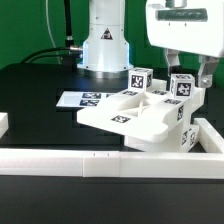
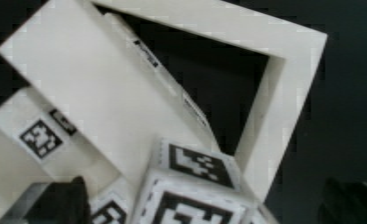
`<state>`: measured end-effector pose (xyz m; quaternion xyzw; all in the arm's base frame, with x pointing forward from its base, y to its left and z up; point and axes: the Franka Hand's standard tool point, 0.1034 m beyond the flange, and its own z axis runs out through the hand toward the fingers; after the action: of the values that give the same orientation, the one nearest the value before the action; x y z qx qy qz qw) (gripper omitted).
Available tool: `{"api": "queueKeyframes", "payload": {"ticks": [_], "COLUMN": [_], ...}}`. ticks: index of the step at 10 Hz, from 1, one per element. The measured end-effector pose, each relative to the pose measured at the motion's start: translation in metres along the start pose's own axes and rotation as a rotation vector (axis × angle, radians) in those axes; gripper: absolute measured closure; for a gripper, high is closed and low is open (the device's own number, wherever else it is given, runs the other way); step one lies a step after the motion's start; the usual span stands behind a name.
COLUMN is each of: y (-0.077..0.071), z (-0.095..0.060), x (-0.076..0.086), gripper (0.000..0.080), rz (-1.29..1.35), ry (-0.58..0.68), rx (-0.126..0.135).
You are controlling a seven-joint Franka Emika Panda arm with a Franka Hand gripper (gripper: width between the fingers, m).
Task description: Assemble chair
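The partly built white chair [image 1: 140, 118] lies on the black table near the exterior view's right, its flat panels and bars joined and tagged. Two tagged posts stick up from it. My gripper [image 1: 187, 68] hangs right over one post, one finger on each side, the jaws open and a gap showing on both sides. In the wrist view the post's tagged end [image 2: 201, 172] fills about half the space between my fingers, with my gripper [image 2: 189, 208] around it. Beyond it lie a white open frame [image 2: 278, 75] and a tagged bar [image 2: 38, 135].
The marker board [image 1: 84, 99] lies flat on the exterior view's left of the chair. A low white border wall [image 1: 100, 166] runs along the front and up the right side [image 1: 214, 135]. The robot's base [image 1: 104, 45] stands at the back.
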<state>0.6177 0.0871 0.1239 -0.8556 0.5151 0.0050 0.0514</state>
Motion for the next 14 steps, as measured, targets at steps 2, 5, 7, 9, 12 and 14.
{"api": "queueKeyframes", "payload": {"ticks": [2,5,7,9,12,14], "y": [-0.0005,0.0027,0.0038,0.0045,0.0045,0.0045], "z": [-0.0005,0.0015,0.0048,0.0053,0.0053,0.0053], "x": [0.0002,0.0065,0.0057,0.0057,0.0057,0.0057], "gripper": [0.015,0.015,0.015,0.015,0.0161,0.0331], "rz": [-0.229,-0.473,-0.619,-0.792,-0.792,-0.792], "ry": [0.009,0.014,0.02,0.03,0.03,0.03], "rx": [-0.006,-0.015,-0.031,-0.054,-0.054,-0.054]}}
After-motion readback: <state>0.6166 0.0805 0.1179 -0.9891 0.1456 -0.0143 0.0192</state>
